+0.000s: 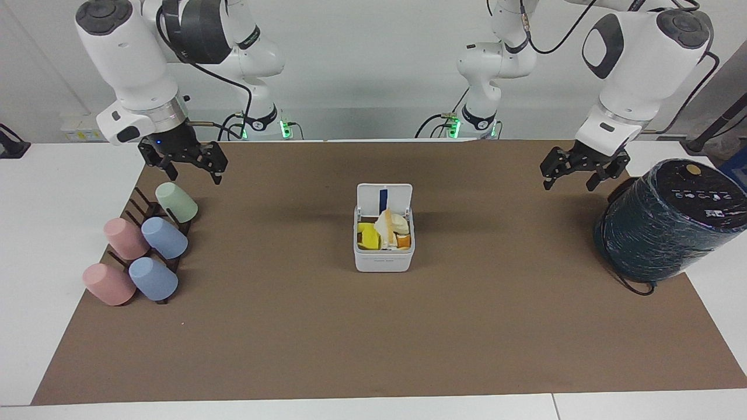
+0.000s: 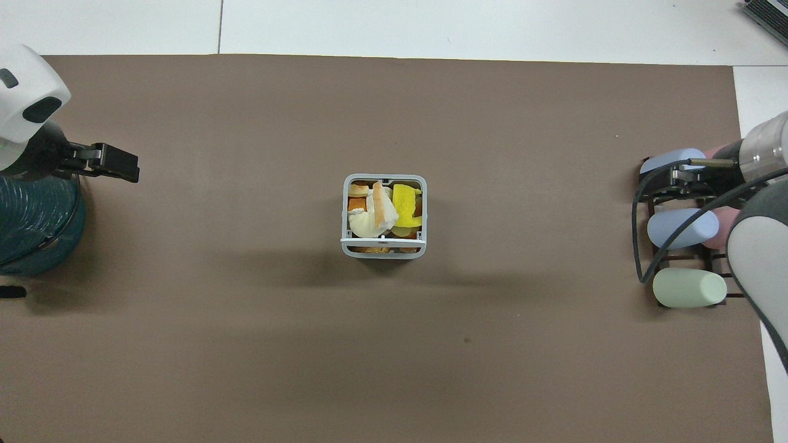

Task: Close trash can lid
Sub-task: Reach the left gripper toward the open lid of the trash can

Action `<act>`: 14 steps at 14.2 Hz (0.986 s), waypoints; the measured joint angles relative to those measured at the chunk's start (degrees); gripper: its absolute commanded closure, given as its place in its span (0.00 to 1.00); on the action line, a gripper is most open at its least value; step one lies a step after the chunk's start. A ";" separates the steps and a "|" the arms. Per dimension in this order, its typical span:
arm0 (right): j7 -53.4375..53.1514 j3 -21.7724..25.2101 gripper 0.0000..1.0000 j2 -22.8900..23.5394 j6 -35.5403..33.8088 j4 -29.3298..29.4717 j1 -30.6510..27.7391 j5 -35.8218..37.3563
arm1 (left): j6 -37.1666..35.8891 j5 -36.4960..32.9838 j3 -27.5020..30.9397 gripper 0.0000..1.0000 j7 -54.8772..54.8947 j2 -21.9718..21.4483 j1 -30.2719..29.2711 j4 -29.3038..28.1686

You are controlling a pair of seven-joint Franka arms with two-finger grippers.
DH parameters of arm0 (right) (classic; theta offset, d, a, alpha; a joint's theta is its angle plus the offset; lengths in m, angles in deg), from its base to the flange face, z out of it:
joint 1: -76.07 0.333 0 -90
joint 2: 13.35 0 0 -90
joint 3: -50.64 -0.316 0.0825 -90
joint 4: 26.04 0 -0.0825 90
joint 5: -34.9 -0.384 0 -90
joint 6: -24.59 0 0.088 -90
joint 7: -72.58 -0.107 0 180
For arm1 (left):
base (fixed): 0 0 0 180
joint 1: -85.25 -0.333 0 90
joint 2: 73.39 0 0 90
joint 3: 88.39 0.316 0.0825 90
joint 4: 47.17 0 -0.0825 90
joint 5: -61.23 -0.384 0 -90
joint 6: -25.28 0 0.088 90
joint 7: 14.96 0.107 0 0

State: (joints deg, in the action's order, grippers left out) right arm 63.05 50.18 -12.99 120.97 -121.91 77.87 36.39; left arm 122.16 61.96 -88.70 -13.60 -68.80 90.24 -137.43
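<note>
Standing mid-mat, your trash can (image 1: pixel 384 248) has its lid (image 1: pixel 384 200) upright on the robot-side edge, bare mat (image 1: pixel 373 338) all round. Your left gripper (image 1: pixel 575 172) and right gripper (image 1: pixel 189 165) hang spread-fingered above the mat's ends.

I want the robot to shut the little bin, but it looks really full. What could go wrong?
1. The scraps are piled up to the rim of the trash can, so the lid, standing upright at the edge nearer the robots, may not shut flat.
2. The can is small and looks light, so a push on the lid could slide or tip it.
3. The right gripper hangs over the cup rack and might bump the green cup.
</note>
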 measured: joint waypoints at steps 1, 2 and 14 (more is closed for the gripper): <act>0.00 0.00 0.00 0.00 0.00 0.00 0.00 0.00 | 0.02 0.00 -0.01 0.00 0.00 0.00 0.00 0.00; 0.00 0.00 0.00 0.00 0.00 0.00 0.00 0.00 | 0.03 0.00 -0.02 0.00 0.00 0.00 0.01 0.00; 0.00 0.00 0.00 0.00 0.00 0.00 0.00 0.00 | 9.87 0.98 -1.38 0.55 -23.15 -3.32 17.12 -9.85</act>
State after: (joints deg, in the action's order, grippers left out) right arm 63.05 50.18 -12.99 120.97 -121.91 77.87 36.39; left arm 132.03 62.94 -90.08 -36.75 -72.13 107.36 -147.28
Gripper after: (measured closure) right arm 0.000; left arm 0.093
